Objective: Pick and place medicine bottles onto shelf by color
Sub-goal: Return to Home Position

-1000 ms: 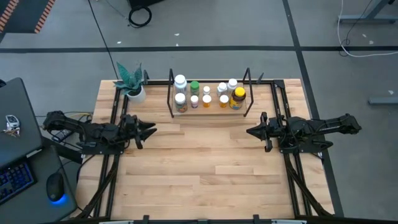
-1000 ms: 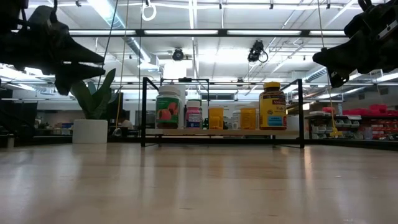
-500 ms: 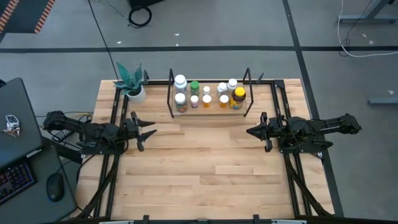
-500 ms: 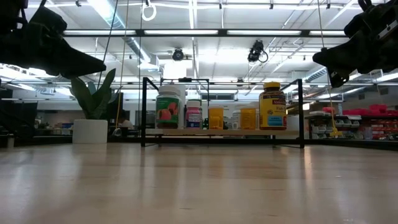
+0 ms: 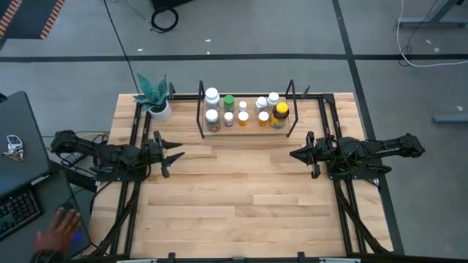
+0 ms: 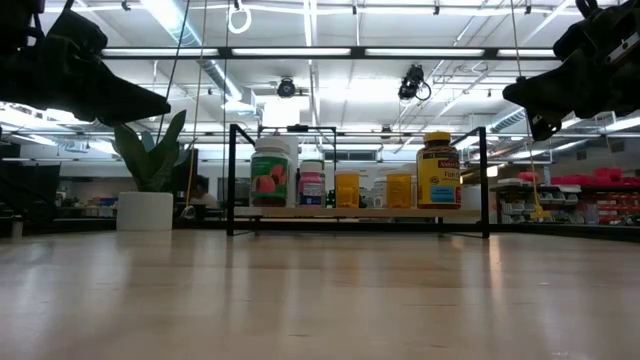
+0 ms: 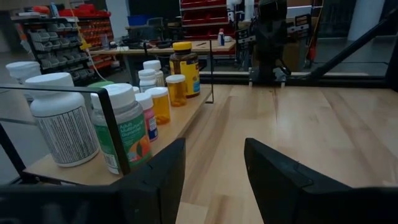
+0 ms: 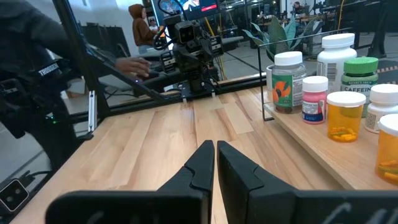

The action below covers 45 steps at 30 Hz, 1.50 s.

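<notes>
The medicine bottles [image 5: 243,109] stand upright in two rows on the wooden base of the shelf [image 5: 200,111], a black rod rack at the table's far middle. Among them are a dark amber, yellow-capped bottle [image 6: 438,172] at the right end, a green-capped one [image 8: 359,74], and several white-capped ones [image 7: 62,118]. My left gripper [image 5: 178,150] hovers level over the table's left side, open, with nothing between its fingers [image 7: 214,149]. My right gripper [image 5: 292,154] hovers level over the right side, shut and empty [image 8: 215,146]. Both point toward the table's middle.
A potted plant [image 5: 155,95] stands at the far left corner beside the shelf. Black frame rails [image 5: 135,190] run along both table sides. Bare wood lies between the grippers and in front of the shelf. A person's hand [image 5: 55,235] rests off the table at near left.
My left gripper has rolled about its own pointing line without shifting place: its two fingers, earlier one above the other, now lie side by side. It stays open. A person's hand has come into the high view at the near left, off the table.
</notes>
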{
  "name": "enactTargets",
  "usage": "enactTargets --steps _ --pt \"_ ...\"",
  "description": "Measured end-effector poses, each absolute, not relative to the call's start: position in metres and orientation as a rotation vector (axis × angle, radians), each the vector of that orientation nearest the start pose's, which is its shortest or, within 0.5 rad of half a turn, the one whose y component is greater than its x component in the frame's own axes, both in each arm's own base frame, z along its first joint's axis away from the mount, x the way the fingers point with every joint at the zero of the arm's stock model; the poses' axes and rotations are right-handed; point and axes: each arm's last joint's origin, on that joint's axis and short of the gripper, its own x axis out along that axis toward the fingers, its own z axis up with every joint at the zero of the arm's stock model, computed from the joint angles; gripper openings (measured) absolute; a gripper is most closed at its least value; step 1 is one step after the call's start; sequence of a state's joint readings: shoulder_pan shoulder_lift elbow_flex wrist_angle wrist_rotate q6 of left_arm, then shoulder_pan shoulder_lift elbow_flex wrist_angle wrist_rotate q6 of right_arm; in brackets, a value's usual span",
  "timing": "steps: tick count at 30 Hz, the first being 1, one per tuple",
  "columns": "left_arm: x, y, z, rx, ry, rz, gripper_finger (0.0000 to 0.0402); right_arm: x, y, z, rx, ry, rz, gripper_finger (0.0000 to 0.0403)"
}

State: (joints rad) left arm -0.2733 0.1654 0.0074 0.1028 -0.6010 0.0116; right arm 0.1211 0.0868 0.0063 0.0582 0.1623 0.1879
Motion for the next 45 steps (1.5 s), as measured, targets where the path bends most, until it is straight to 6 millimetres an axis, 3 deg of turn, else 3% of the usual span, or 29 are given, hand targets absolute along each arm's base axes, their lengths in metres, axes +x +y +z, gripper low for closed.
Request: enactTargets --steps 45 --pt "0.1024 -0.0097 0.1638 0.028 0.038 0.346 0.0172 0.1021 0.0077 0.1643 0.185 0.018 -0.043 0.0027"
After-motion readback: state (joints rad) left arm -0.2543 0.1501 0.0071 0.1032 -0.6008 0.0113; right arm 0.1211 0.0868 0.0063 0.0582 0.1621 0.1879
